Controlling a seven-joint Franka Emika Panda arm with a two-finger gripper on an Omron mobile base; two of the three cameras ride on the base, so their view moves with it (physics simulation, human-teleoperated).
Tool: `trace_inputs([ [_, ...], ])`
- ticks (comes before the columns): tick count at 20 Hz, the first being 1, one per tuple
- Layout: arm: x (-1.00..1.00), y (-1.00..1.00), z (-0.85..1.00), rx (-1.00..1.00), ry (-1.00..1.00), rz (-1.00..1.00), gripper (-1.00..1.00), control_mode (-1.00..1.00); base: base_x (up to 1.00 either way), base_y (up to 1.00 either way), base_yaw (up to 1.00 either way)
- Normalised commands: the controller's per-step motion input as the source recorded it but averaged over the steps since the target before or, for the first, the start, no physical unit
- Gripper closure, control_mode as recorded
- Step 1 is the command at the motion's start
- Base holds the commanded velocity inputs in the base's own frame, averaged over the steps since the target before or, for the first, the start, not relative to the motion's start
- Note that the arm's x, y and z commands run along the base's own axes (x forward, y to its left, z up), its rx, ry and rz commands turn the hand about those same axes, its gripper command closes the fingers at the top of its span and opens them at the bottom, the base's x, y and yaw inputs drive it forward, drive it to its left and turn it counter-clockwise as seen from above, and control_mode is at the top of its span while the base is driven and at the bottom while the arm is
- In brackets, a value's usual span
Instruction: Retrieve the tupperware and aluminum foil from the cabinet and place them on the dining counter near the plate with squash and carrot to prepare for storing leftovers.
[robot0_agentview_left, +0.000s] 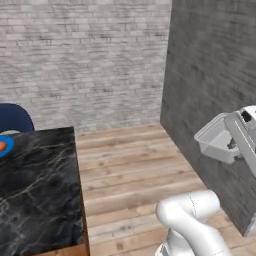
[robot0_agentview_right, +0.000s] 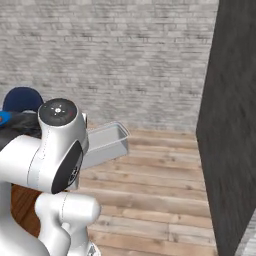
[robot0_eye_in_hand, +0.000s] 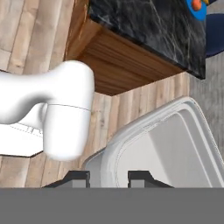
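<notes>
My gripper (robot0_eye_in_hand: 108, 177) is shut on the rim of the tupperware (robot0_eye_in_hand: 168, 146), a translucent grey-white tub whose wall sits between the two fingertips. In the left base view the gripper (robot0_agentview_left: 233, 145) holds the tupperware (robot0_agentview_left: 216, 138) in the air at the right, above the wooden floor. From the right base camera the tupperware (robot0_agentview_right: 106, 142) sticks out from behind my arm. The dining counter (robot0_agentview_left: 40, 185) lies at the left, with the blue plate (robot0_agentview_left: 6, 146) and the orange-red squash (robot0_agentview_left: 2, 146) at its far edge. The plate (robot0_eye_in_hand: 199, 9) also shows at the hand view's top right. The carrot, aluminum foil and cabinet are out of view.
A dark grey brick wall block (robot0_agentview_left: 215, 75) stands close on the right, also in the right base view (robot0_agentview_right: 235, 125). A blue stool (robot0_agentview_left: 14, 117) sits behind the counter. Open wooden floor (robot0_agentview_left: 130, 160) lies between the counter and the wall.
</notes>
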Motion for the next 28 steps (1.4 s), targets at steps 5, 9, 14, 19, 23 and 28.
trace_inputs([
  [5,0.00,0.00,0.00,0.00,0.00,0.00,1.00,1.00,1.00,-0.27,0.24],
  [9,0.00,0.00,0.00,0.00,0.00,0.00,1.00,1.00,1.00,-0.34,0.27],
  [14,0.00,0.00,0.00,0.00,0.00,0.00,1.00,1.00,1.00,-0.33,0.46],
  [19,0.00,0.00,0.00,0.00,0.00,0.00,1.00,1.00,1.00,-0.17,0.62],
  [23,0.00,0.00,0.00,0.00,0.00,0.00,1.00,1.00,0.96,-0.57,0.53],
  [28,0.00,0.00,0.00,0.00,0.00,0.00,1.00,1.00,0.89,-0.67,0.51],
])
